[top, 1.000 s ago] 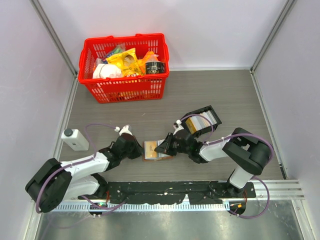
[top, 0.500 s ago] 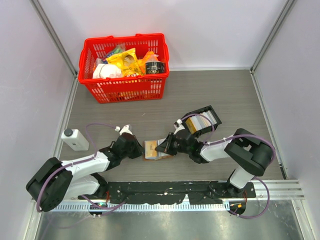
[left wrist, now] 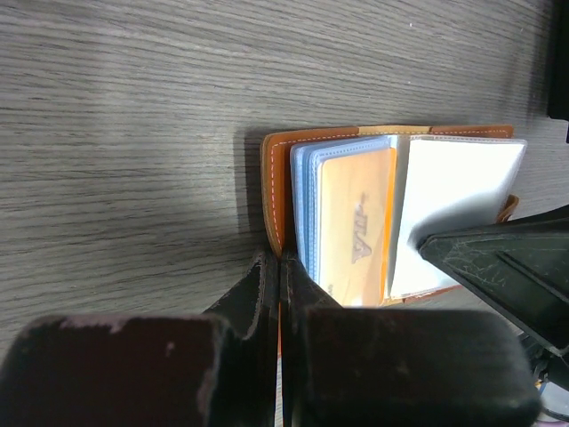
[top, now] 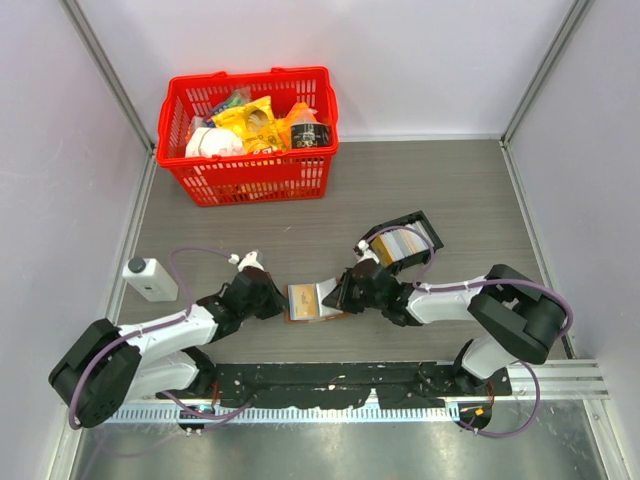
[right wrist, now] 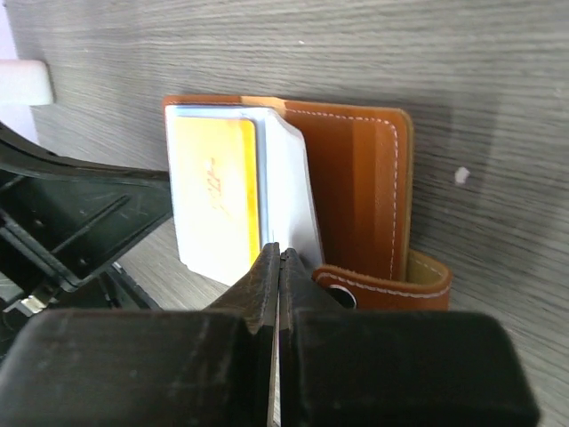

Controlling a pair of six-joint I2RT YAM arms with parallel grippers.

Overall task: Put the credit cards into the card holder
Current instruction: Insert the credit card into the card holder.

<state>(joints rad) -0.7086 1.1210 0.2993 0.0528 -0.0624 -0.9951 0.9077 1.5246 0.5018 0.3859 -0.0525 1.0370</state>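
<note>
Leather card holder (top: 312, 302) lies open mid-frame | credit cards (left wrist: 356, 227) look thin, slick, so we'd pinch edges | left gripper (left wrist: 280, 267) and right gripper (right wrist: 278, 258) both closed on the card holder

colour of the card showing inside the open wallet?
Yellow-orange card, inside the brown wallet; clearest in the left wrist view.
</note>
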